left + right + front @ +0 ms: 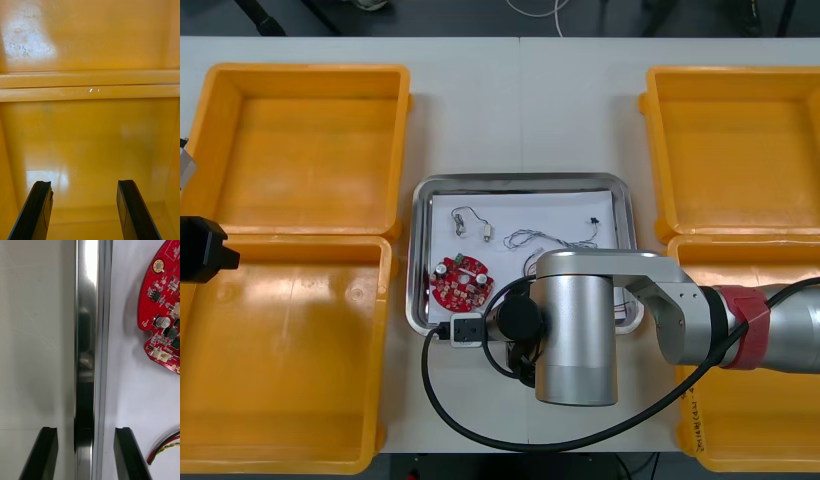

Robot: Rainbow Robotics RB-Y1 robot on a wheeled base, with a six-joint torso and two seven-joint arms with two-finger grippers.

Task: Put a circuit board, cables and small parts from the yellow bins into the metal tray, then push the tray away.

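Straddling the rim of the metal tray, your right pincer stands open. Your left pincer hangs open over a yellow bin.

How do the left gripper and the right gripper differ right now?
The left gripper hangs over a bare yellow plastic bin; the right gripper straddles the rim of the shiny metal tray. Nothing lies between the left's black fingers; the rim runs between the right's, one over the light table, one inside the tray. Both are open.

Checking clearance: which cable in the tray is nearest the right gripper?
The red and yellow cable, beside the right gripper's finger; the pale cables lie farther off.
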